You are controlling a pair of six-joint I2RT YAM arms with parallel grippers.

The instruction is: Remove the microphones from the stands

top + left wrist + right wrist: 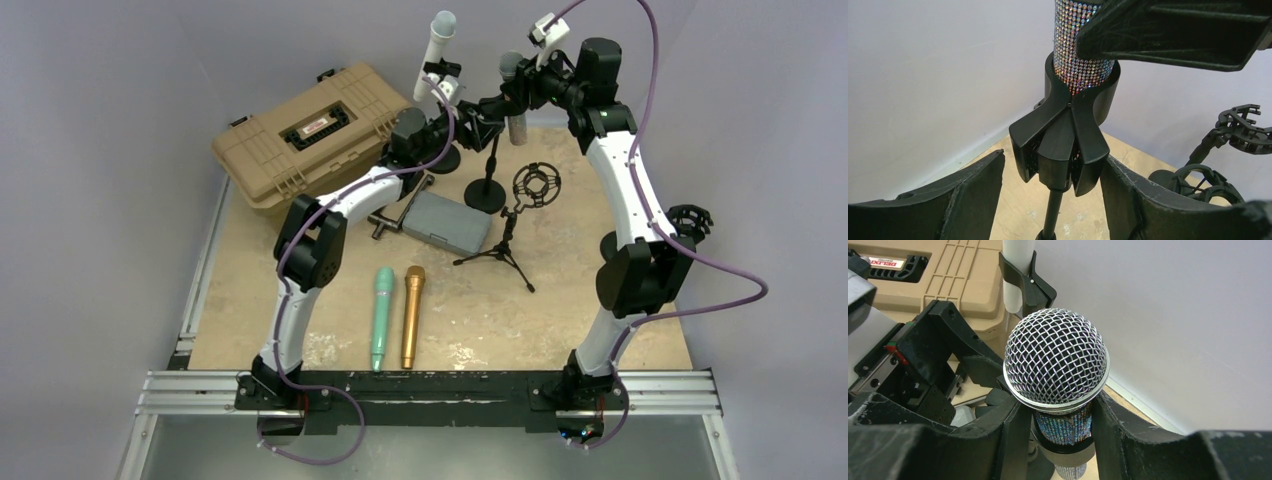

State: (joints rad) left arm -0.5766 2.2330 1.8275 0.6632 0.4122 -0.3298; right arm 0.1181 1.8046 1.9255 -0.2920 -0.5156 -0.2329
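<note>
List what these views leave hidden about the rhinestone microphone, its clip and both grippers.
- Left wrist view: microphone head cut off by the top edge; the right arm's finger covers part of its body.
- Right wrist view: clip mostly hidden under the microphone's head; pad contact not visible.
- Top view: left gripper and right gripper overlap, too small to judge the jaws.

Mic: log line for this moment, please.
mic in clip | right pincer flanks mic, grip unclear | left pincer open around clip | not yet removed
</note>
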